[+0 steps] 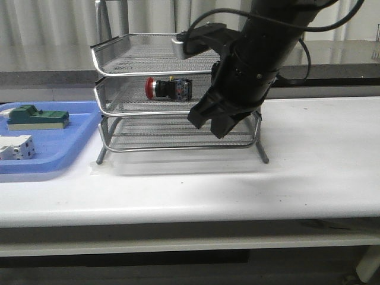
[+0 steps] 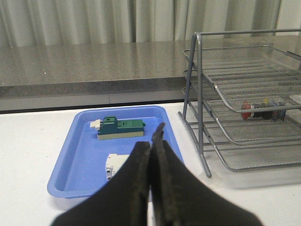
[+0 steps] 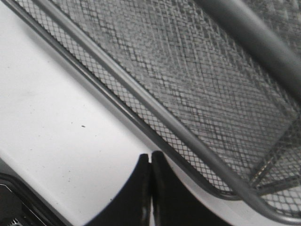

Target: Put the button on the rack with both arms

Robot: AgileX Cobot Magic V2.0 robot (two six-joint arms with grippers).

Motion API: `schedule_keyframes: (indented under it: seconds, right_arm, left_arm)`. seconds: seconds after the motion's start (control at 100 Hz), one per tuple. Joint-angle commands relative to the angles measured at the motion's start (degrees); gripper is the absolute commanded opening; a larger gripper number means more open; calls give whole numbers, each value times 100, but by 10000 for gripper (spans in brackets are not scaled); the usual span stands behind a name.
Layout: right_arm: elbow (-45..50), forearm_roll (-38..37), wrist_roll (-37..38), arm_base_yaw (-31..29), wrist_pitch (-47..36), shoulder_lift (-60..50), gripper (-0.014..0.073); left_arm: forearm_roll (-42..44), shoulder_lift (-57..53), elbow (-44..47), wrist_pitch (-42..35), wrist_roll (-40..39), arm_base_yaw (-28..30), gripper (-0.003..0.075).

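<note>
The button, with its red cap and black body, lies on its side in the middle tier of the silver wire rack. It also shows in the left wrist view inside the rack. My right gripper is shut and empty. It hangs in front of the rack's lower right part, well above the table beside the bottom tray's front rim, and its tips show in the right wrist view. My left gripper is shut and empty, above the table near the blue tray. It is out of the front view.
A flat blue tray lies left of the rack and holds a green block and a white block. The tray and the green block also show in the left wrist view. A grey counter and curtains stand behind the table.
</note>
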Motion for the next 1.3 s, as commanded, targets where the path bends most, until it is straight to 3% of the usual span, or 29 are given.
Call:
schedule_keyframes:
  seconds: [0.0,0.34,1.04,1.29]
  right_arm:
    - [-192,40,0,-43,-62,-547,-60]
    - [237,38,155,-322,357,-1501,-60]
    - [3156,38,741,-2280,-734,-5493,-60]
    - [3842,38,860,-2518,-788,-6801,-60]
  left_arm:
    - [-100,70,-162,-434,-59,18,-20]
    - [-100,70,-162,-434,-59,18,-20]
    - [-100,70,-162,-434,-59,18,-20]
    - [-100,70,-162,-434,-59,18,-20]
